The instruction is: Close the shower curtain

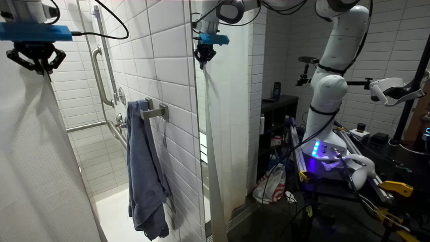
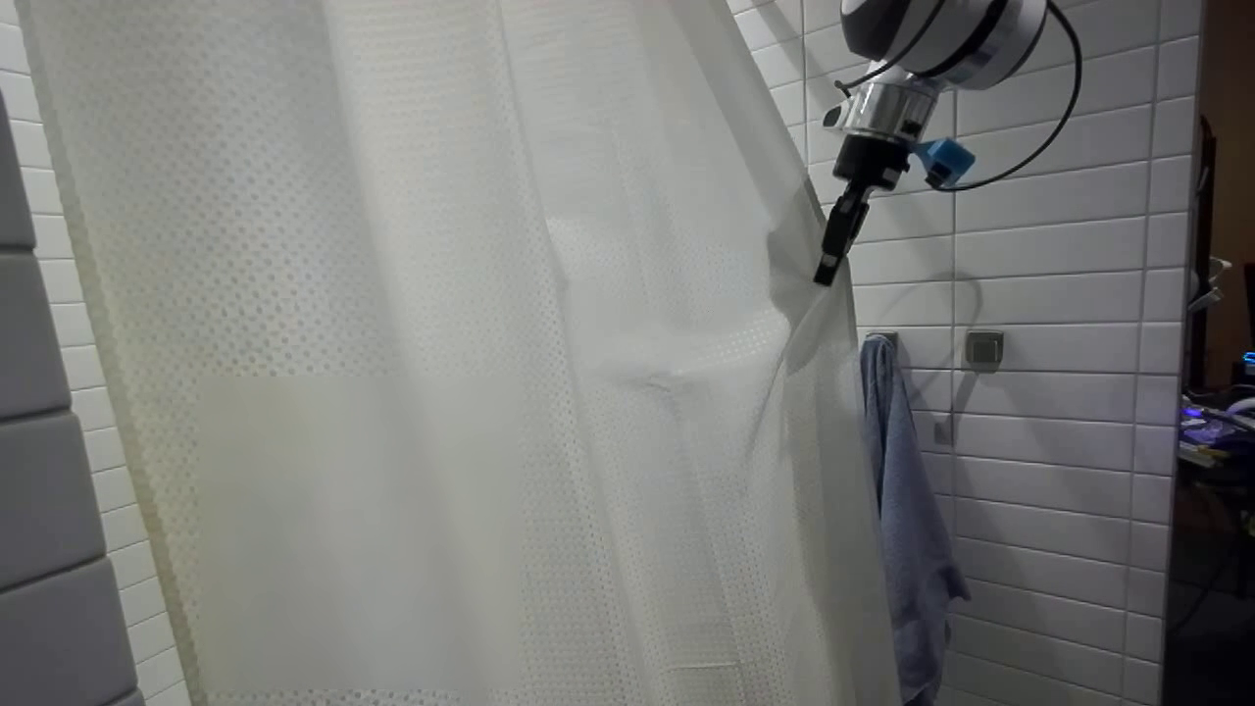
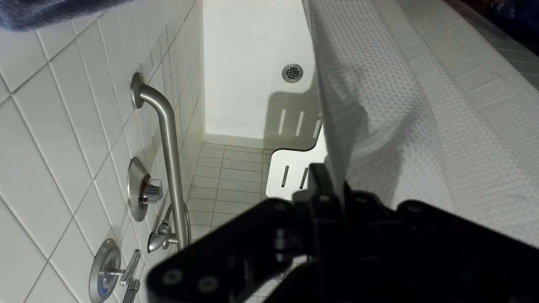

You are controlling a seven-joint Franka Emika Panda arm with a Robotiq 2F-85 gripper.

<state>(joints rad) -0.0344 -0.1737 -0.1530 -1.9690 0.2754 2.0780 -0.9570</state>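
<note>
The pincer [image 3: 334, 185] is seen closed on the shower curtain [image 2: 441, 392], the free edge being pinched near the towel [image 1: 144, 168] and, in both exterior views, higher than it. From the pincer the cloth is spread to the side away from the towel. Its long axis is set upright, the edge being slanted toward the towel from the top of the frame to the grip. In an exterior view a gap, with white shower floor [image 1: 116, 211] showing, is left between that edge and the tiled wall [image 1: 171, 70] bearing the towel; closing is therefore judged to be part done, and the held edge is best drawn toward the towel.

Counted are one arm [image 2: 927, 49], one pincer, one curtain and one towel. Farther along the towel's wall, in the wrist view, two round valve plates [image 3: 104, 271] and one bent grab bar [image 3: 170, 147] are shown; one drain [image 3: 292, 73] is set in the floor, well apart from the towel. A second arm and pincer, past the towel, are taken for reflections in a mirror [image 1: 285, 77].
</note>
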